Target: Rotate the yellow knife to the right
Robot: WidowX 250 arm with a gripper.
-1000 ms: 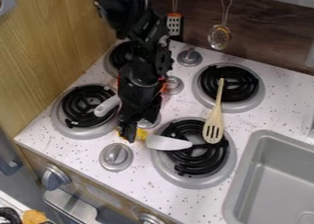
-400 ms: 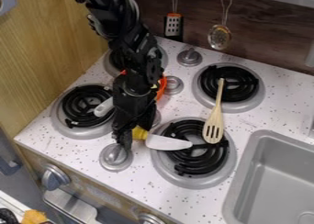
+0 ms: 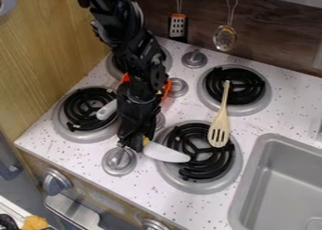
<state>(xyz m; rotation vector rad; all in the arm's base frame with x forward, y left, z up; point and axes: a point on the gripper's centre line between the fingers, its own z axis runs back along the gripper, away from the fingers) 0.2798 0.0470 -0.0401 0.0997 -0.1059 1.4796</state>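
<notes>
The black arm comes in from the upper left of the camera view, and its gripper (image 3: pixel 134 144) hangs low over the speckled white stove top (image 3: pixel 189 215), at the handle end of the yellow knife (image 3: pixel 165 152). Whether it is clamped on the handle or stands apart, I cannot tell; only a sliver of yellow shows beside it. The knife's pale blade points toward the lower right, lying over the left rim of the front right burner (image 3: pixel 233 165), its tip at the black coil. A silver knob (image 3: pixel 119 161) sits just below the gripper. A wooden slotted spatula (image 3: pixel 219 130) has its head over the upper right of that same burner and its handle over the burner behind (image 3: pixel 263 102). A pale, rounded piece (image 3: pixel 107 110) lies over the left burner (image 3: pixel 82 135), and something orange-red (image 3: pixel 167 87) shows behind the arm. At the lower right is a grey sink (image 3: pixel 250 177).
</notes>
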